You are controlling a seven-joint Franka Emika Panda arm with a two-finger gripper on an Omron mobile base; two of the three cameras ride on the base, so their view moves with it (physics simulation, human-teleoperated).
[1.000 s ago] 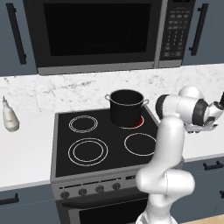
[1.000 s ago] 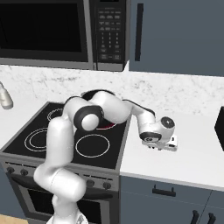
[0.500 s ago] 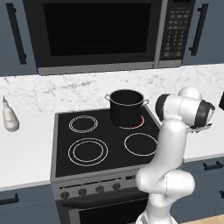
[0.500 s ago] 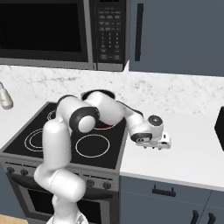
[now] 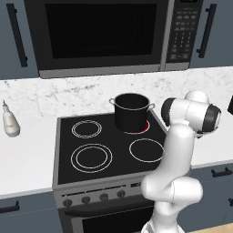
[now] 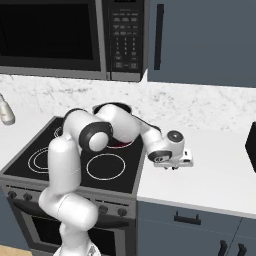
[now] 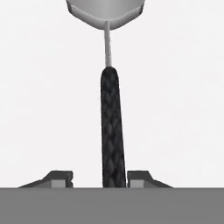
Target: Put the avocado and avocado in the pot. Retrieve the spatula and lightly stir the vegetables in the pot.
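Note:
A spatula with a dark textured handle, a thin metal neck and a grey blade lies on the white counter, pointing away from the hand. My gripper straddles the near end of the handle. The right fingertip sits almost against the handle, while the left one stands clearly apart, so the jaws are open. From the right base view, the gripper hangs low over the counter just right of the stove. The dark pot stands on the rear right burner, and the arm partly covers the pot. The avocados are out of view.
A red glow shows under the pot on the black cooktop. A pale bottle stands on the left counter. The microwave hangs above the stove. A dark object sits at the counter's far right.
The hand has shifted slightly toward the stove and dropped lower over the counter. The pot has not moved.

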